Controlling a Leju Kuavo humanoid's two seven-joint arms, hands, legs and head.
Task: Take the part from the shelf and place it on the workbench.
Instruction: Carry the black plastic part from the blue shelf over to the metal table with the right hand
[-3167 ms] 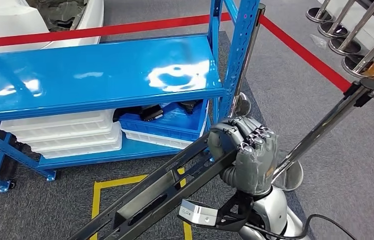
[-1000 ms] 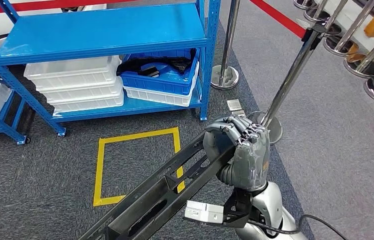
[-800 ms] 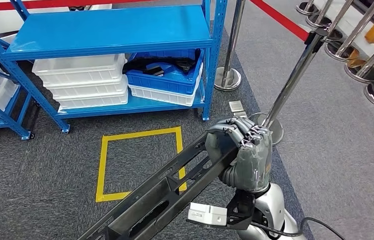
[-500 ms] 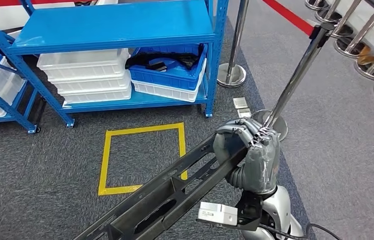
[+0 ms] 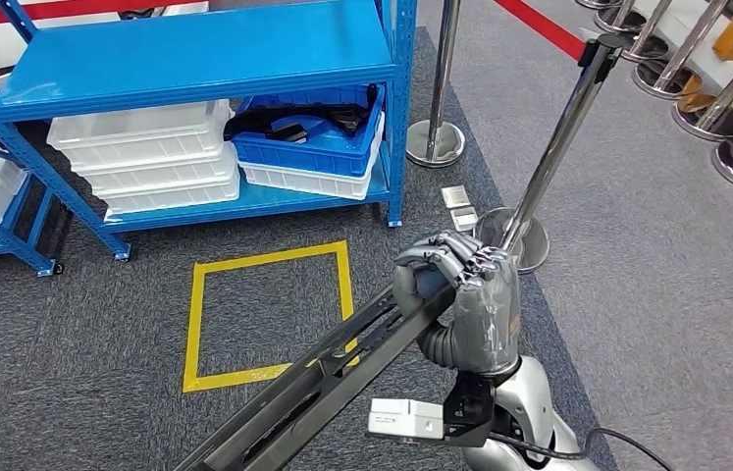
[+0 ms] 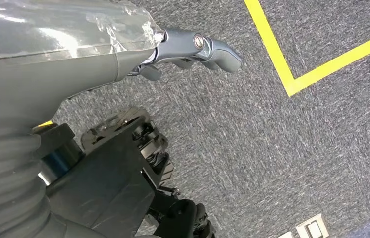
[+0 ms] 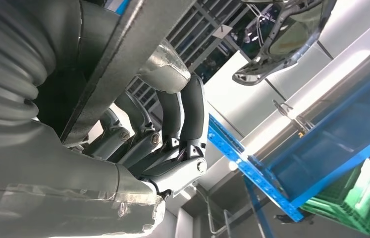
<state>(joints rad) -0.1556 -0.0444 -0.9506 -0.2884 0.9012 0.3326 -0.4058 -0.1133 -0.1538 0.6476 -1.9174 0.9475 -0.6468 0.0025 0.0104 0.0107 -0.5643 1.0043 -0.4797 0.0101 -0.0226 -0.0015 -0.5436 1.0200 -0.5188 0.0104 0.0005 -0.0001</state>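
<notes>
Item: part, a long dark metal channel beam with slots. I see it off the shelf and carried in the air above the grey carpet and the yellow floor square.

Holder: right hand, fingers wrapped over the part's far end, clenched on it. In the right wrist view the fingers curl round the beam's edge.

Axis: the part's long line runs from the right hand down and back toward the robot's left side, leaving the head view at the lower edge. From the right hand, nearly the whole length lies that way.

Left hand: seen in the left wrist view above carpet, one finger stretched out. I cannot tell whether it holds the part's near end or nothing.

Other stock: white bins and a blue bin on the shelf's lower level; a chrome post just beside the right hand.

Judgement: carry stage; the bench is not yet reached. The next turn must swing the long axis clear of that post.
</notes>
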